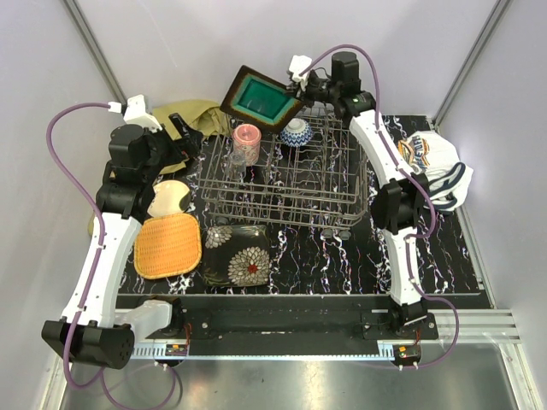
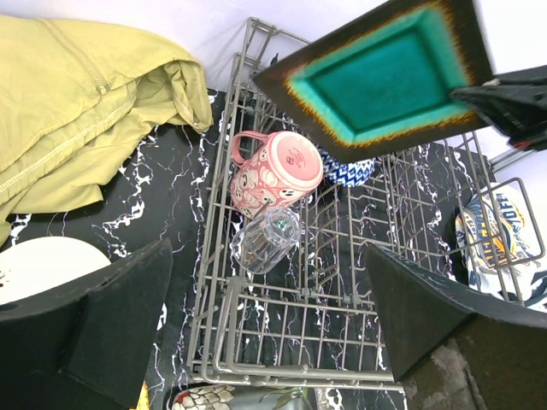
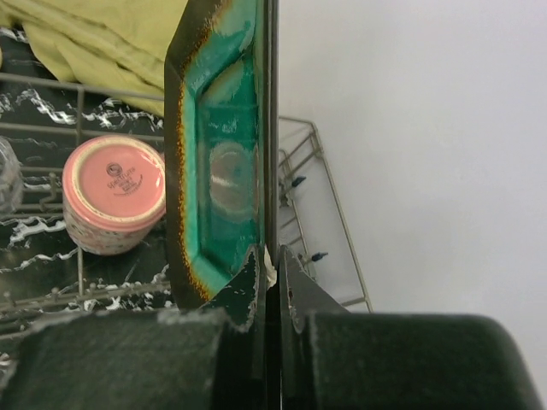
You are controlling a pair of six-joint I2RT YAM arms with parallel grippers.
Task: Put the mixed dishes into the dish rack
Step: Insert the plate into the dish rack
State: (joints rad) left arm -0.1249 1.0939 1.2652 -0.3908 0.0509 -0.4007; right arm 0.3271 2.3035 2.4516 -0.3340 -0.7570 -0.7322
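Your left claw (image 2: 269, 252) gapes empty beside the rack (image 1: 346, 209). The plate (image 1: 261, 98) hangs tilted over its far end, edge pinched tight in the right claw (image 3: 267, 256); turn it upright and lower it in clear of the cup (image 1: 246, 137)

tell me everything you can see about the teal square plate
The teal square plate looks like glazed ceramic: a glossy teal well and a raised rim shading through orange-brown to a dark edge. It hangs tilted over the far end of the dish rack, pinched at one edge by the right gripper; nothing else appears to touch it.
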